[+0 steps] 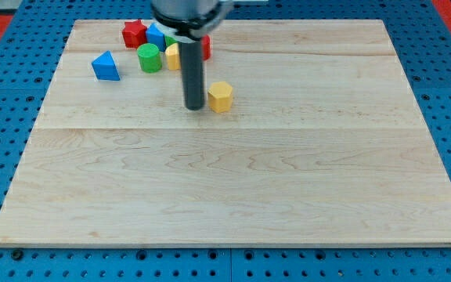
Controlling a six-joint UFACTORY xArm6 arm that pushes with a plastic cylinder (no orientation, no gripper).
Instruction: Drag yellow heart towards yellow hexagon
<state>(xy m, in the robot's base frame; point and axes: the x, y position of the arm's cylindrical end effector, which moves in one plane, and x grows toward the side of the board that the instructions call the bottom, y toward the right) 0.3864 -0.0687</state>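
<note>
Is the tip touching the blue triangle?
No: my tip stands just left of the yellow hexagon, well apart from the blue triangle nearer the board's left edge.

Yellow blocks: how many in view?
2: yellow hexagon just right of my tip; another yellow block, partly behind the rod, above it. More may be hidden.

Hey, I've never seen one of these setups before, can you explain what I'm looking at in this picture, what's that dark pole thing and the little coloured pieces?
There is one camera picture, looking down across a wooden board. The dark pole is a robot arm's pushing rod; it holds nothing. My tip rests on the board, just to the view's left of a yellow hexagon. Near the view's top are a blue triangular block, a green cylinder, a red block, a blue block, and a yellow block partly hidden behind the rod, probably the heart.
</note>
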